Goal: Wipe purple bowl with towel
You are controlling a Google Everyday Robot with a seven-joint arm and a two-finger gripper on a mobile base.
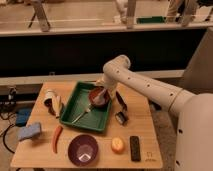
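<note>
Gripper (102, 93) over red bowl (96, 103) in green tray (80, 95), frame centre; cannot tell its grip state. Purple bowl (83, 149) near lower bench (145, 117) edge, open above.

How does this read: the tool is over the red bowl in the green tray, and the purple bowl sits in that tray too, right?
Not quite. The camera view shows the purple bowl outside the green tray, on the table in front of it. The rest holds: the tool is over the red bowl in the tray.
</note>
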